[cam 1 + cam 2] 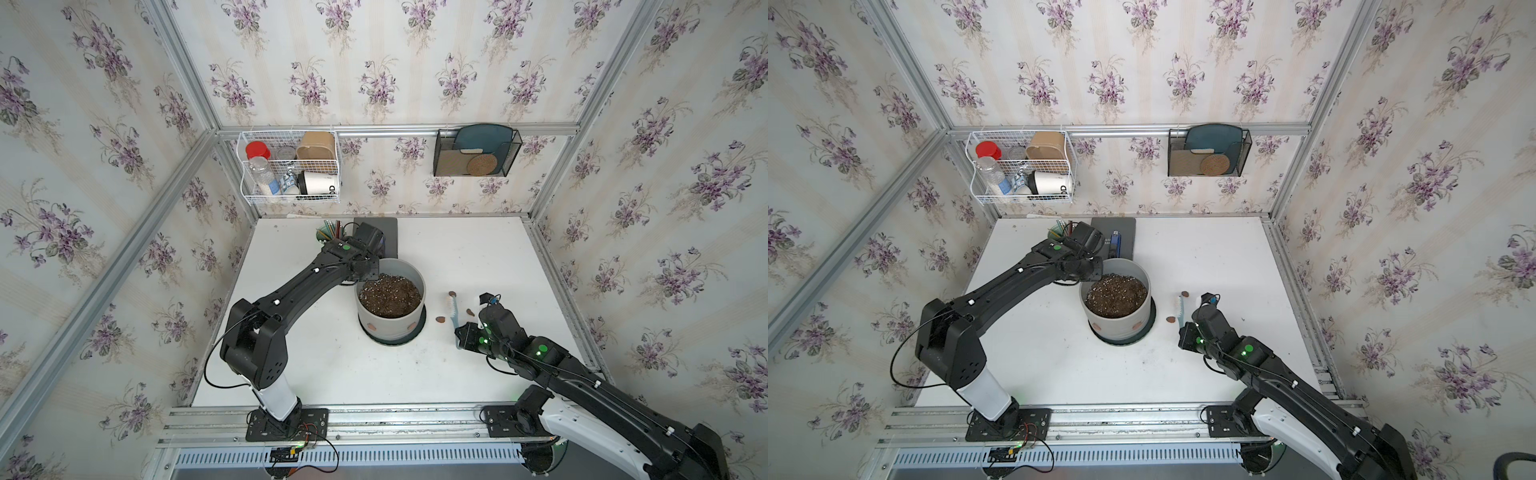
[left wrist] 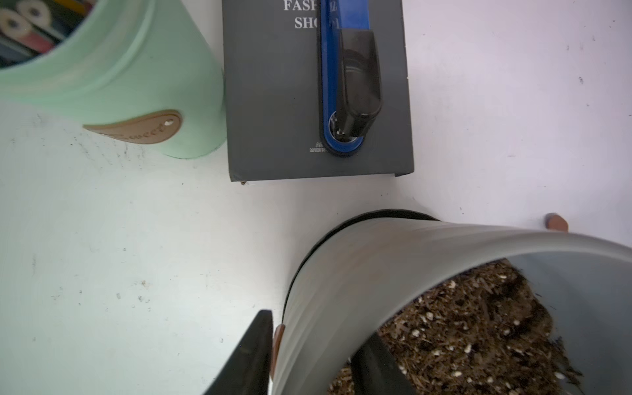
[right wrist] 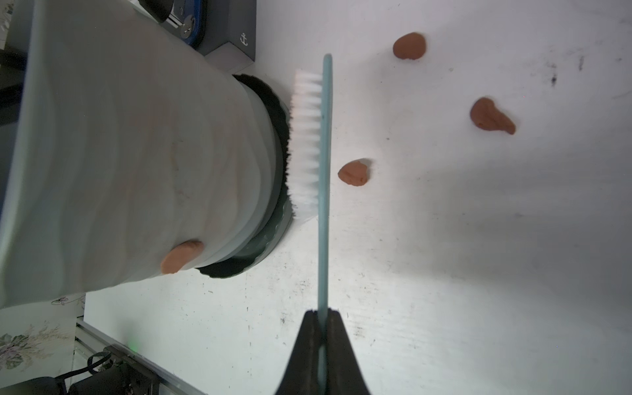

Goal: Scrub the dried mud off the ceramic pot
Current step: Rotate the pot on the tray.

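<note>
Currently the right jaws are pressed together on the thin teal handle of the brush (image 3: 325,205), pinching it near its tail. The bristles (image 3: 306,143) are turned toward the ceramic pot (image 1: 388,324) but stand apart from its wall. My left jaws straddle the pot's far rim, one finger outside and one over the soil (image 2: 478,325); whether they truly clamp the wall I cannot tell. The pot stands on its black saucer (image 3: 278,119) mid-counter (image 1: 324,365).

Dried mud (image 3: 181,256) clings low on the wall toward the arm bases, two blobs in both top views, and another sits beside the outer left finger. Three loose blobs (image 3: 354,172) lie on the counter around the brush.

To scrub well, I would make sure of the left hold first. Then I would lay the bristles flat on a low blob and use short, light strokes along the wall, so the handle does not twist in the pinch and the pot does not tip.
</note>
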{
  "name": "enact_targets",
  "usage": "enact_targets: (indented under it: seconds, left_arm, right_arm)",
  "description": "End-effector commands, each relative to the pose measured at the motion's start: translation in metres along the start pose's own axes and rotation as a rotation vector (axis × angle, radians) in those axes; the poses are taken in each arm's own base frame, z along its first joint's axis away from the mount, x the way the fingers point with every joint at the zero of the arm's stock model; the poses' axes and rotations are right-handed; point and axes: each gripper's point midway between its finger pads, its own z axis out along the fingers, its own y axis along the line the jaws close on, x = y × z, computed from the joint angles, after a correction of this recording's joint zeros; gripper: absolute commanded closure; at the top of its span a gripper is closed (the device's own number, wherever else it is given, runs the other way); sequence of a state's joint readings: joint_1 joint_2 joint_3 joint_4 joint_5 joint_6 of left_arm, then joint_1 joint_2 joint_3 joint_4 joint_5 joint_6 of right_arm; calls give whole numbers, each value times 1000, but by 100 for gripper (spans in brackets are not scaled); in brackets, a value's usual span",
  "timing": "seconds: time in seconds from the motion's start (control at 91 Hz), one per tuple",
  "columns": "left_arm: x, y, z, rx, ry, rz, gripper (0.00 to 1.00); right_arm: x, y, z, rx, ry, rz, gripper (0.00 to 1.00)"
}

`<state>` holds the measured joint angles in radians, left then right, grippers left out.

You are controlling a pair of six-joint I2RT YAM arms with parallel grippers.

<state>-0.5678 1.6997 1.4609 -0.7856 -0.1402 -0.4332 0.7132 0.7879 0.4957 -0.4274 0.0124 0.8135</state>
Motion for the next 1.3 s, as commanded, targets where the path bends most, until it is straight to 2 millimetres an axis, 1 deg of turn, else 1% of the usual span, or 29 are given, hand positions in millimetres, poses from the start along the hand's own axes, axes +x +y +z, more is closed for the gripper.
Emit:
enact_targets:
  seconds: [0.0, 0.121, 0.275, 0.363, 0.528, 0.604, 0.692, 0.747, 0.813, 0.923, 1.066, 1.187, 1.286]
  left_arm:
    - [3, 10, 1, -33, 4, -17, 67]
    - [9, 17, -6, -51, 6, -28, 78]
    - [17, 21, -16, -41, 13, -51, 82]
    - [22, 22, -21, -36, 25, -61, 86]
    - [31, 14, -25, 27, 47, -86, 89]
    - [34, 9, -28, 64, 55, -92, 85]
    - [37, 4, -31, 105, 49, -95, 72]
    - [36, 2, -32, 120, 38, -88, 66]
    - [31, 5, -31, 103, 20, -86, 61]
    - [18, 10, -31, 72, -13, -96, 60]
    - [2, 11, -28, 71, -34, -108, 60]
    - [-1, 14, -24, 70, -28, -110, 63]
    - [4, 16, -22, 69, -19, -112, 66]
  right_arm:
    - [-4, 5, 0, -26, -22, 14, 100]
    - [-3, 5, 1, -34, -24, 17, 100]
    - [-2, 6, 3, -42, -24, 21, 100]
    - [-1, 6, 3, -44, -25, 22, 100]
    - [1, 5, 2, -48, -28, 26, 100]
    - [4, 4, 2, -46, -26, 28, 100]
    - [9, 3, 3, -36, -18, 20, 100]
    - [11, 4, 3, -29, -16, 14, 100]
    - [12, 5, 2, -17, -15, 3, 100]
    - [15, 12, -1, -17, -17, -9, 100]
    - [21, 14, 0, 7, -8, -13, 100]
    - [23, 17, 2, -12, -1, 0, 100]
    - [26, 13, 6, 16, 6, 8, 100]
